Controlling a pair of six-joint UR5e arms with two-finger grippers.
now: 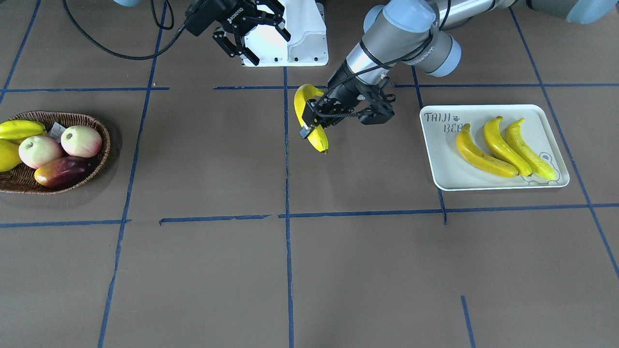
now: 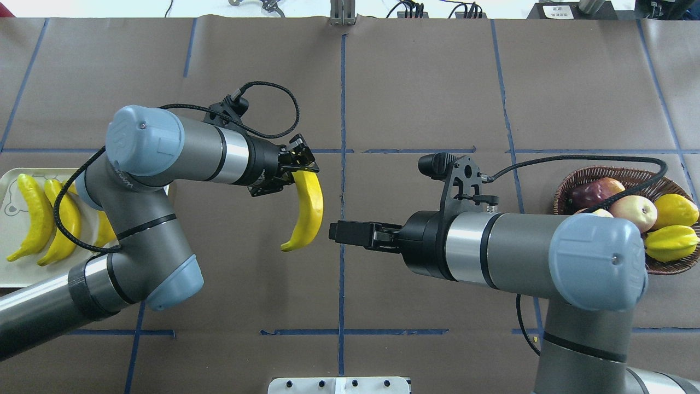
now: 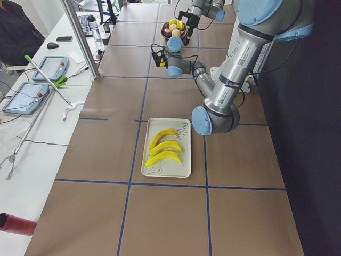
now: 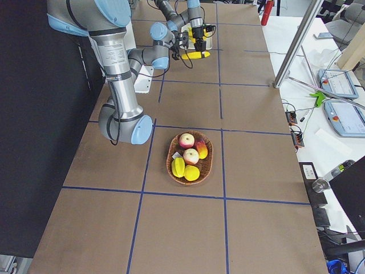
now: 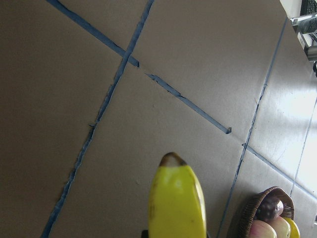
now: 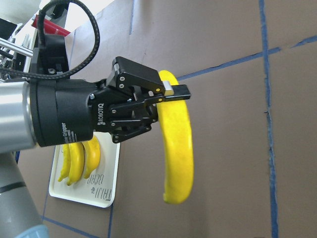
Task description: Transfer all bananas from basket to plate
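– Trouble from here?
– Mostly at plate (image 1: 445,166): three bananas (image 1: 503,147) fill most of it, bare room only by the print (image 1: 442,122), so no. 4 may land on rim or a neighbour & roll off. Also, left gripper (image 1: 308,120) fingers are clenched near one end of the held banana (image 1: 317,138), in the air over mid-desk (image 1: 338,270), betw. basket (image 1: 104,140) and plate. Long free end hangs, skin looks glossy, so a fast swing could twist it loose.
– And right gripper (image 1: 258,43)?
– Fingers spread, nothing in them, clear of the banana.
– Counts?
– 1 desk; 2 arms, i.e. left arm (image 2: 180,148), right arm (image 2: 508,246); 1 plate; 1 basket; 4 bananas (3 on plate, 1 held, none seen in basket); 2 apple-like fruits (image 1: 81,141); 2 other yellow fruits (image 1: 19,128); 1 dark mango-like fruit (image 1: 60,172).
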